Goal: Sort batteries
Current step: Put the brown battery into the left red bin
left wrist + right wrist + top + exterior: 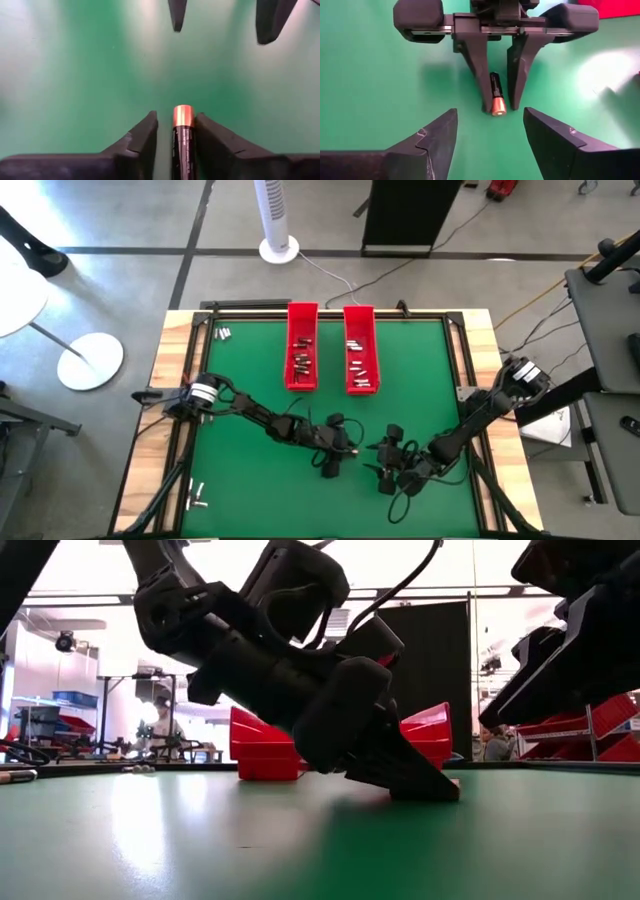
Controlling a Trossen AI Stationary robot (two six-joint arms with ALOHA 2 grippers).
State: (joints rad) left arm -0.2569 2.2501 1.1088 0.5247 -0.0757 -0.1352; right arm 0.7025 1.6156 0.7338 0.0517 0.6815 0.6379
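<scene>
One battery [183,135], black with a copper end, lies on the green table between the fingers of my left gripper [176,115], which is open and tipped down with its fingertips at the table [440,790]. The copper end [498,106] points toward my right gripper [490,120]. In the high view my left gripper [345,448] sits near the table's middle. My right gripper [378,465] faces it from close by, open, clear of the table, with nothing between its fingers. More batteries [302,358] lie in two red trays. My left gripper has its fingers along the battery, one on each long side, slanting down from the table's left. One finger [210,137] lies against the battery's side. A narrow gap shows between the other finger [145,135] and the battery, which rests flat on the table.
Two long red trays [302,310] [360,312] stand side by side at the table's far middle. Loose batteries lie at the far left corner [222,333] and the near left corner [197,498]. Raised black rails border the green mat.
</scene>
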